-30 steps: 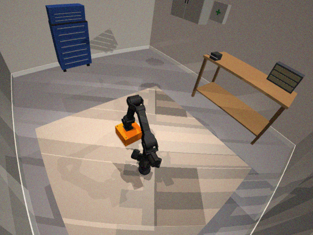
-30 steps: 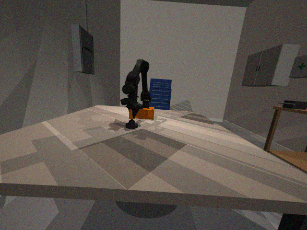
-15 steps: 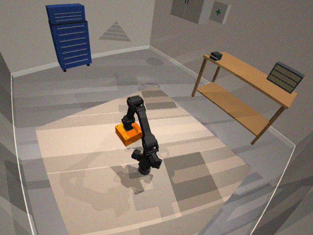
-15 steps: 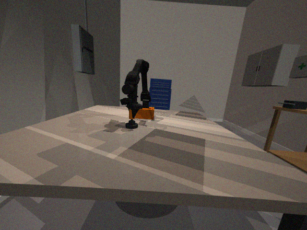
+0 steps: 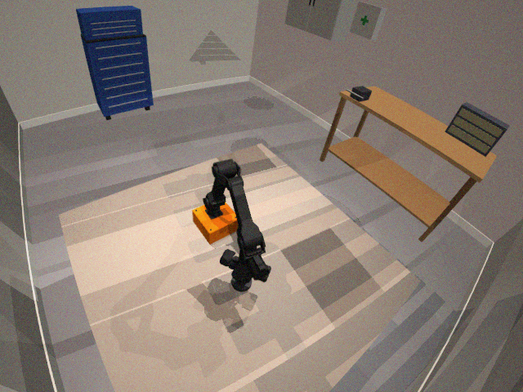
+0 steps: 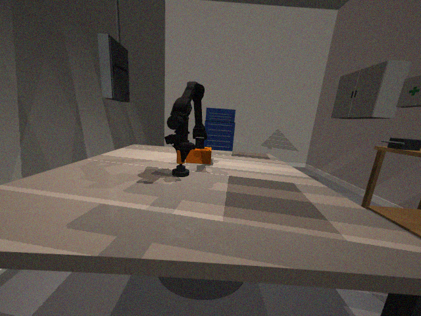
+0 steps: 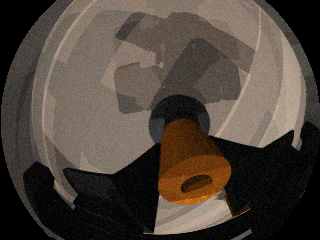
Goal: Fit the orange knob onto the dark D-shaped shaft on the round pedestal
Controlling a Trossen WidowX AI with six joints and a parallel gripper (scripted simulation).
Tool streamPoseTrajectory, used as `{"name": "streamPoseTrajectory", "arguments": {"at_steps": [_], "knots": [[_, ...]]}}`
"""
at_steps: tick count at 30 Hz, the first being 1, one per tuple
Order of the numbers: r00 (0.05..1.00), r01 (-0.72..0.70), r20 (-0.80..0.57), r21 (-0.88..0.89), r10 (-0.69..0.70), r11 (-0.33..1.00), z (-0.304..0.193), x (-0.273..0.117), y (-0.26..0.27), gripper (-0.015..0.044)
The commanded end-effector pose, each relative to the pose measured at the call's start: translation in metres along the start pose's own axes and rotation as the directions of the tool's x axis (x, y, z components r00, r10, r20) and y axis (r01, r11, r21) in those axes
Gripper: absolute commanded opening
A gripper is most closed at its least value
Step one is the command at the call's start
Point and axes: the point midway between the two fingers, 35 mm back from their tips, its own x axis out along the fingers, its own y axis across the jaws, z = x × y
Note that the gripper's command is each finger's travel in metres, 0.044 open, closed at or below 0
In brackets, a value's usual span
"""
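Note:
The orange knob is held between the fingers of my gripper. The D-shaped opening in its near end shows in the wrist view. The round dark pedestal stands on the table, below the gripper and lined up roughly beyond the knob's far end. In the exterior view a short piece of the dark shaft shows between the gripper and the pedestal, so the fingers are a little above the pedestal. The knob's far end, its contact with the shaft and the shaft's flat side are hidden.
The arm's orange base block stands on the table behind the pedestal. A blue drawer cabinet and a wooden workbench stand beyond the table. Patchy shadows lie around the pedestal.

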Motion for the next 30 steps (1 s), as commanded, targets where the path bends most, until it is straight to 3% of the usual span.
{"name": "streamPoseTrajectory", "arguments": {"at_steps": [1,30], "knots": [[1.0,-0.001,0.003,0.003,0.001,1.0,0.0004,-0.0029,0.0003,0.0],[1.0,-0.001,0.003,0.045,0.001,0.999,-0.0018,0.0007,-0.0024,0.0]]}}
